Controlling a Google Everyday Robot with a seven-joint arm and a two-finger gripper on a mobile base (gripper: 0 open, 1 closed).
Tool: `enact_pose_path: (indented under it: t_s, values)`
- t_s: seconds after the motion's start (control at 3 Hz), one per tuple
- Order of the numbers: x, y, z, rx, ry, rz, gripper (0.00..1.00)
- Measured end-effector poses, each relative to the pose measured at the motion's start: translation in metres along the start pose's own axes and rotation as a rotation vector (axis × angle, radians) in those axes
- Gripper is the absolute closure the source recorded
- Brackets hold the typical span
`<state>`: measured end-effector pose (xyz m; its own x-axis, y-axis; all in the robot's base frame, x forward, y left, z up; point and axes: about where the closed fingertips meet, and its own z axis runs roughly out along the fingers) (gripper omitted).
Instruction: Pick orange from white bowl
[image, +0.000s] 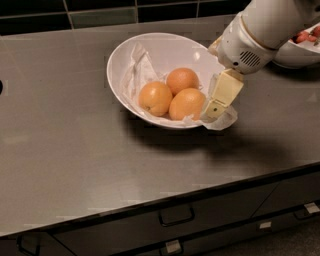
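The orange (187, 104) lies front-right in the white bowl (162, 46), end effector (216, 107) beside.

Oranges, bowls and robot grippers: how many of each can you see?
Oranges: 3, all in the large white bowl.
White bowls: 2, counting the bowl with red fruit.
Gripper: 1, at the large bowl's right rim.
Total: 6.

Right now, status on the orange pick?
Tool at right rim of white bowl, beside the orange. Orange lies in bowl, not lifted. Two other oranges crowd against it; crumpled paper under tool.
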<state>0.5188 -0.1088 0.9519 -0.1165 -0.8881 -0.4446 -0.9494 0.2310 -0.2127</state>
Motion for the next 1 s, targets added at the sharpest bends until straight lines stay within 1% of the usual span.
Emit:
enact_pose_path:
  t_s: [0.33, 0.67, 1.0]
  values:
    - [-0.007, 0.002, 0.001, 0.026, -0.016, 0.036, 0.09]
    - [-0.02, 0.002, 0.011, 0.05, -0.036, 0.082, 0.27]
    - [-0.026, 0.001, 0.019, 0.053, -0.042, 0.098, 0.26]
